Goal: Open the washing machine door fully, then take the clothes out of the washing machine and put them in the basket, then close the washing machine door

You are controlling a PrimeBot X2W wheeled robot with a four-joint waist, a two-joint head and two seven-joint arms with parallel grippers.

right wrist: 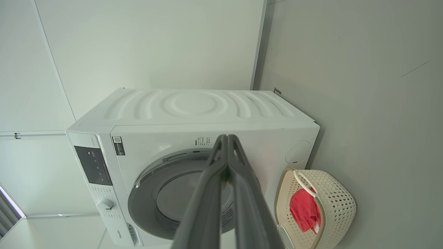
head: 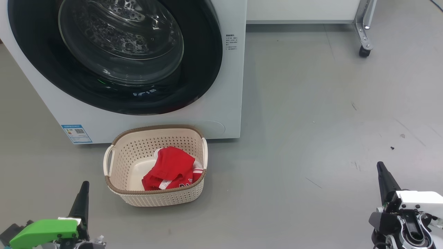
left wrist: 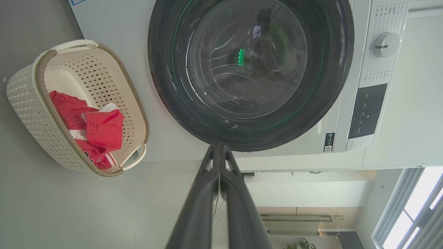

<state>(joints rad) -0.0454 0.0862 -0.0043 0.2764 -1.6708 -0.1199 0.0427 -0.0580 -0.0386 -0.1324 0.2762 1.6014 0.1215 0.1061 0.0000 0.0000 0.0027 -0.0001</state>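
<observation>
We judge the task to be at its end, or very close to it. The washing machine door [head: 121, 45] lies flush against the front of the washing machine [head: 228, 103], so it looks closed. Through the glass bowl we see bare perforated drum and no cloth, as far as the reflections let us tell. A crumpled red garment with white trim [head: 171, 167] sits inside the basket [head: 155, 128]. Nothing appears left to do, unless the latch has not caught, which we cannot check from here.

The left claw [head: 83, 193] has its two dark fingers pressed together and holds nothing. The right claw [head: 384, 176] is the same, with its tips meeting and nothing between them. Both are held high above the grey floor [head: 311, 103], touching neither the basket nor the machine.

The basket stands on the floor ahead of the left claw and a little toward the right claw, apart from both. It is just in front of the machine's lower panel. Its mouth faces up. Its long axis runs from one claw's side toward the other's, parallel to the machine's front, with a handle at each short end. The garment lies in the half nearer the right claw.

The door is beyond the basket and higher, ahead of the left claw. Its glass faces back toward us.
</observation>
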